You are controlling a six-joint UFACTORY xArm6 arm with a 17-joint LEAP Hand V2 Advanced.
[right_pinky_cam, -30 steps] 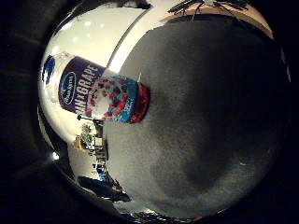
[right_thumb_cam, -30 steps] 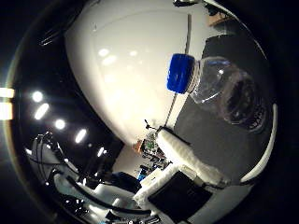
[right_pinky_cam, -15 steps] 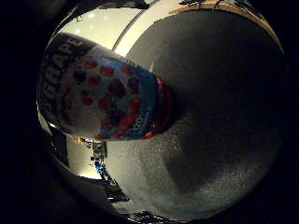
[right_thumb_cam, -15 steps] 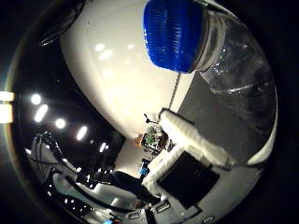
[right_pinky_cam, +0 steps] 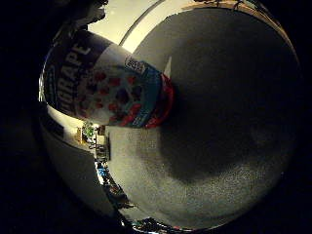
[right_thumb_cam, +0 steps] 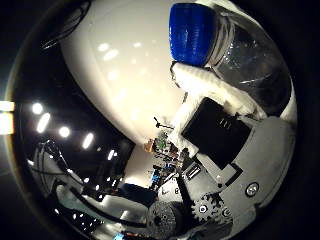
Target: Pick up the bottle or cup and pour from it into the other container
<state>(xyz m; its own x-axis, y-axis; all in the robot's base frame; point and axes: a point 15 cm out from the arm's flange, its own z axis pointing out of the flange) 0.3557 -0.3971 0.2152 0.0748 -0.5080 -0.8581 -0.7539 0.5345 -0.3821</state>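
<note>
A clear plastic bottle (right_pinky_cam: pixel 107 86) with a blue and red fruit label stands on a grey mat (right_pinky_cam: pixel 229 107), close to the palm in the right little finger side palm view. Its blue cap (right_thumb_cam: pixel 195 32) and clear shoulder show in the right thumb side palm view. My right hand (right_thumb_cam: pixel 225 140) is right beside the bottle there. A white finger (right_thumb_cam: pixel 215 85) is curled in against the bottle just below the cap, with a black part and gears behind it.
A white wall (right_thumb_cam: pixel 125 85) rises behind the bottle. Ceiling lights (right_thumb_cam: pixel 42 118) and a cluttered room corner (right_pinky_cam: pixel 95 141) show far off. The grey mat stretches wide beyond the bottle's foot.
The hand's fingers have curled in towards the bottle and now fill much of the thumb side view. The bottle stays close to the palm and has shifted a little in the little finger side view.
</note>
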